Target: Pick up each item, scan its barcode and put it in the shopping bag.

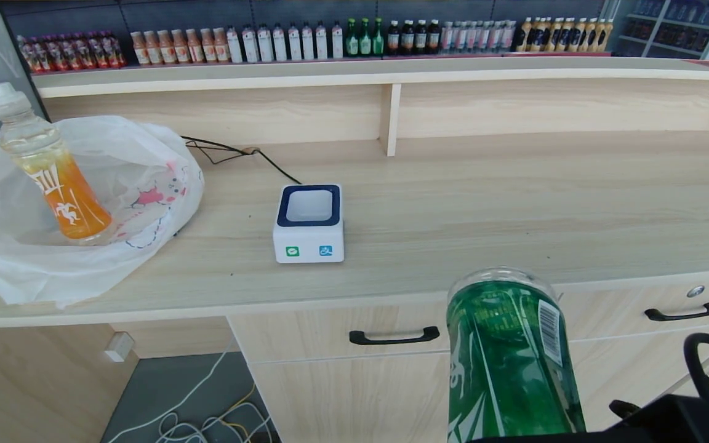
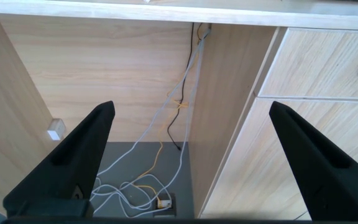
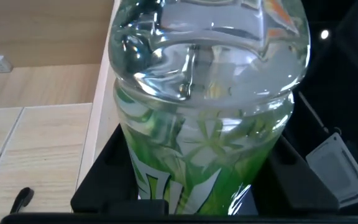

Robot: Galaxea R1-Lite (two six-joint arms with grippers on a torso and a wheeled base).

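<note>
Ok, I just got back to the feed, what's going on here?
The right gripper holds a green bottle in front of the counter, short of the scanner, so it looks unscanned. An orange bottle already stands in the bag at the counter's left end. The left gripper hangs low below the counter, fingers open and empty.

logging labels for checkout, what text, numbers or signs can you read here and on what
No text reads clearly.
green bottle: white barcode strip, digits too small; white lettering cut off.
orange drink bottle: white characters and a running figure, blurred.
scanner: green and blue icons, no words.
shelf bottles: labels too small.
</note>
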